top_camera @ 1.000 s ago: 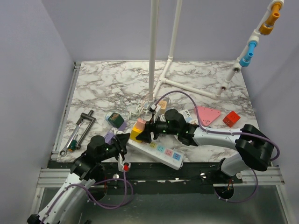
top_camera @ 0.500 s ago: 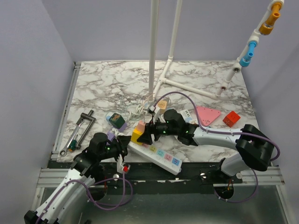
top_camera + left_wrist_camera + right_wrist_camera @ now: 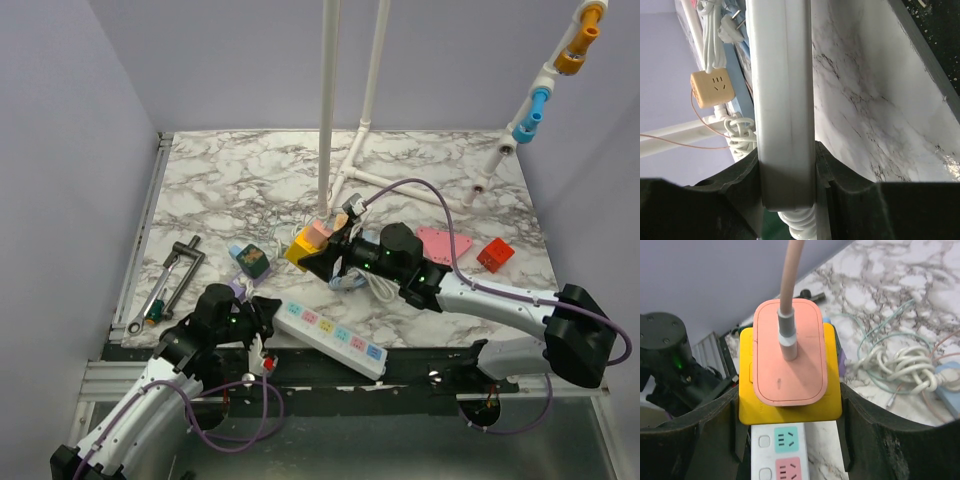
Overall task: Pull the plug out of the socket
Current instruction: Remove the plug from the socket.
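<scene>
L gripper (image 3: 262,318) is closed part-way on the near-left end of the white power strip (image 3: 330,330). In the left wrist view the fingers (image 3: 747,165) press both long sides of the strip (image 3: 782,95), which runs straight away from the cam. The strip is held just above the marble table (image 3: 220,180) near the front edge, angled down to the right, w/ its coloured sockets face up and nothing plugged in. R gripper (image 3: 318,252) is about half open and clamped on the plug (image 3: 308,240), a yellow block w/ a pink cap. In the right wrist view the black fingers (image 3: 715,420) sit against both yellow sides of the plug (image 3: 789,352), and a pink cord leaves the cap centre. The plug is off the strip and well apart from it, behind it and near the foot of the white pipe frame (image 3: 328,100). It is held clear of the table. A tangled white cable bundle (image 3: 372,285) lies under the R arm. A wrench (image 3: 165,280) lies at the left edge, a pink triangle (image 3: 443,243) and a red cube (image 3: 494,255) at the right.
</scene>
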